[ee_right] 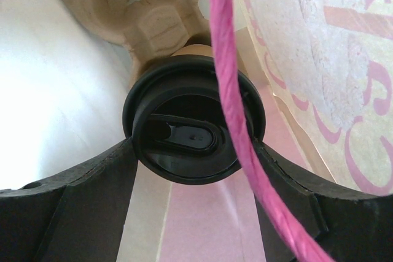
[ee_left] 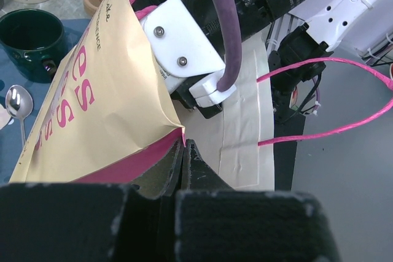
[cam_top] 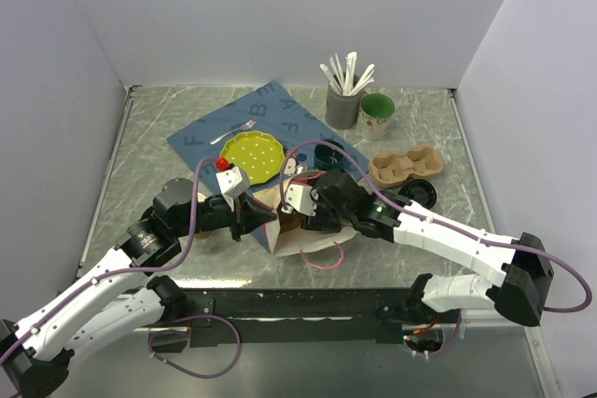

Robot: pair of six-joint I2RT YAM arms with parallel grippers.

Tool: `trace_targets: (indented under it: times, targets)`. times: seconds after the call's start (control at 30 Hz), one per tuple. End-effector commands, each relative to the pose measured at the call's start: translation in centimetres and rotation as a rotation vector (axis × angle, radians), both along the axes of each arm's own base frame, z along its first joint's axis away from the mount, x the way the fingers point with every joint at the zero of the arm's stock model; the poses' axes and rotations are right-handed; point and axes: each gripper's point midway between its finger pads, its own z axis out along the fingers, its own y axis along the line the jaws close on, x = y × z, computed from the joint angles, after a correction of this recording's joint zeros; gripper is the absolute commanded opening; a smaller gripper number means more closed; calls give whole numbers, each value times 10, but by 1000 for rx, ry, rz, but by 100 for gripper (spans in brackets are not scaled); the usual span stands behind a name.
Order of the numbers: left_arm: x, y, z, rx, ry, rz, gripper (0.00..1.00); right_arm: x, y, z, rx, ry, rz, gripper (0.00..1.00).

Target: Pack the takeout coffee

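Note:
The takeout coffee [ee_right: 193, 130] shows its round black lid, with a strip of brown cup above it. My right gripper [ee_right: 195, 145] is shut on it, one finger pressed to each side of the lid, inside the paper bag [ee_right: 319, 59]. A pulp cup carrier [ee_right: 153, 10] lies in the bag just beyond the cup. The bag's pink handle [ee_right: 230, 90] hangs across the lid. In the top view the bag [cam_top: 280, 230] stands upright at the table's front middle, and the right gripper [cam_top: 312, 216] reaches into its mouth. My left gripper [ee_left: 183, 151] is shut on the bag's rim [ee_left: 92, 108].
Behind the bag are a yellow plate [cam_top: 252, 154] and a fork [cam_top: 238, 128] on a blue mat [cam_top: 270, 104]. A dark green mug [cam_top: 328, 154], a utensil holder [cam_top: 343, 104], a white mug [cam_top: 377, 114], a second cup carrier [cam_top: 404, 165] and a loose black lid [cam_top: 418, 191] stand to the right.

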Motion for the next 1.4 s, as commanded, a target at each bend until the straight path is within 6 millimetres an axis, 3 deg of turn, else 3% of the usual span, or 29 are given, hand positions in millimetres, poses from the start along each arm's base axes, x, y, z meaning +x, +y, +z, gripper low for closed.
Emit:
trace_targets:
  times: [0.0,1.1,1.37]
  targets:
    - [-6,0,9,-3,-19,-31,1,9,7,13,73,2,-50,38]
    - [-12,2,6,-2,-21,-50,1,10,10,-38,84,142,-170,41]
    - [-17,3,-1,17,-17,-75,1,16,8,-38,96,129,-218,57]
